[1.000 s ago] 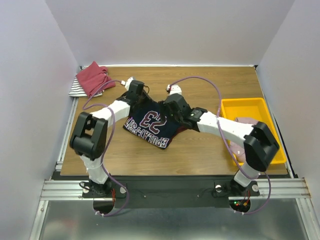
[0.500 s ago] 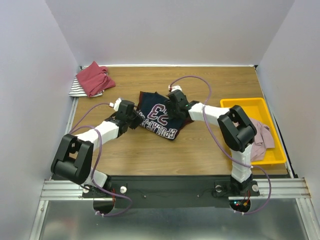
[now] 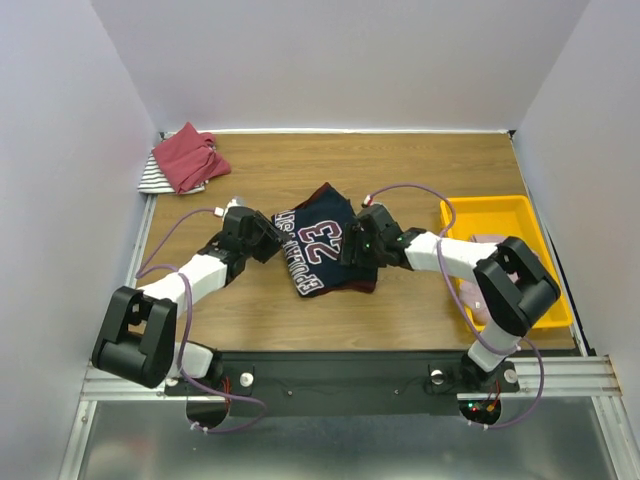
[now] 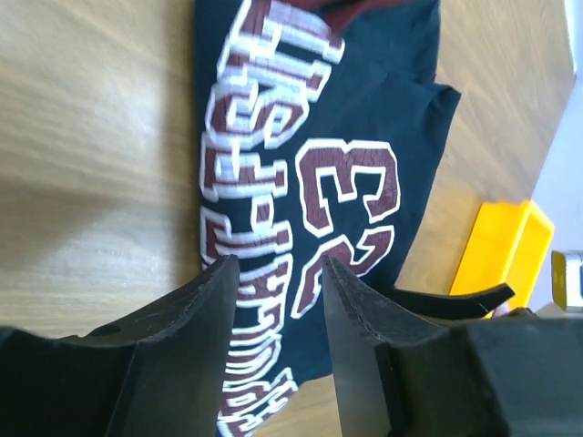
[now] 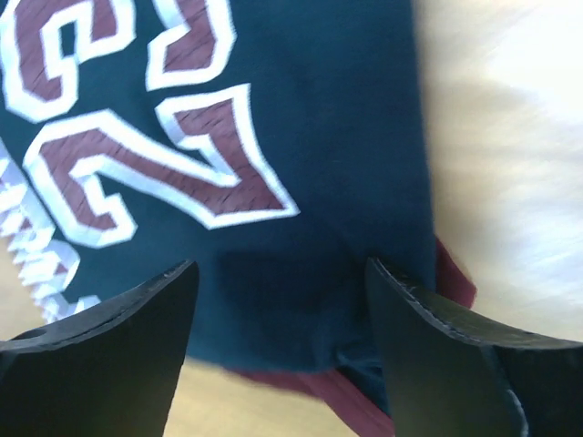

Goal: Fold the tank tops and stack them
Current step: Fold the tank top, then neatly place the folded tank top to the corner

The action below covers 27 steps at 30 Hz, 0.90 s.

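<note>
Rumpled navy top (image 3: pixel 322 243) with blocky white-edged maroon print lies on the wood-grain table (image 3: pixel 420 160). At its 9 o'clock the left claw (image 4: pixel 278 269) gapes narrowly. At 3 o'clock the right claw (image 5: pixel 282 273) is wide.

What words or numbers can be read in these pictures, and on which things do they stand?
"23": maroon digits with white edges, on the navy top.
The arched word beside the digits: too distorted to read with certainty.
No other text is visible.
</note>
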### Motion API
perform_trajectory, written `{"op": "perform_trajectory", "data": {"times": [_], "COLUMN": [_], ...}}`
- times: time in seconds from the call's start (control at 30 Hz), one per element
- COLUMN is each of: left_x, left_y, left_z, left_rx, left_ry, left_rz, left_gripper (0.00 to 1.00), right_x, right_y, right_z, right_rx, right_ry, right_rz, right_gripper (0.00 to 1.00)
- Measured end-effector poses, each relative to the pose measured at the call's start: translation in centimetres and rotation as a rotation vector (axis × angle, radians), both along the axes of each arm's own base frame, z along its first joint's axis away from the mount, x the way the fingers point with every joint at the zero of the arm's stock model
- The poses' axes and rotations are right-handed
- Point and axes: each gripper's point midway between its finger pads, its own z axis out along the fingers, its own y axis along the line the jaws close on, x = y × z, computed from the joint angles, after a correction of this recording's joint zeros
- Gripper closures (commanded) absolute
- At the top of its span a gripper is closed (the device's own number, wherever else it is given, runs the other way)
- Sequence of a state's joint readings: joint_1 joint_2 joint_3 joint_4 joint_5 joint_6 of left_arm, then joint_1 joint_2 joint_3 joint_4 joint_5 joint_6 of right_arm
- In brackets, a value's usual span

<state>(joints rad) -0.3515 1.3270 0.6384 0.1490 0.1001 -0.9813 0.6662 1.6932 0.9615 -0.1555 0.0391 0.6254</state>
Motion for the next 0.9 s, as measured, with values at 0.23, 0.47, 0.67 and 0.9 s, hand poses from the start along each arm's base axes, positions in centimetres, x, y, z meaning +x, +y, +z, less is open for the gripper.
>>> {"op": "perform_trajectory", "data": {"times": [0.23, 0.47, 0.67, 0.9], "left_x": [-2.5, -2.6, -2.6, -2.5], "left_y": [-1.0, -0.4, -0.2, -0.2], "left_z": [-2.0, -2.4, -2.9, -5.7], "left_rx": [-0.061, -0.052, -0.038, -0.023], "left_ry": [0.048, 0.054, 0.058, 0.118], "left_rz": [-0.087, -0.089, -0.097, -0.111], "left_gripper": [0.46, 0.43, 0.43, 0.43], "right_x": [-1.0, -0.6, 0.8, 0.4], "right_y": [1.1, 1.3, 3.8, 10.5], "right_z": [2.3, 6.2, 7.1, 5.0], "right_rx": [0.109, 0.165, 0.149, 0.097], "right_ry": [0.014, -0.067, -0.097, -0.106], "right_rz": [-0.022, 0.001, 0.084, 0.249], "right_gripper": [0.19, 0.19, 0.26, 0.34]}}
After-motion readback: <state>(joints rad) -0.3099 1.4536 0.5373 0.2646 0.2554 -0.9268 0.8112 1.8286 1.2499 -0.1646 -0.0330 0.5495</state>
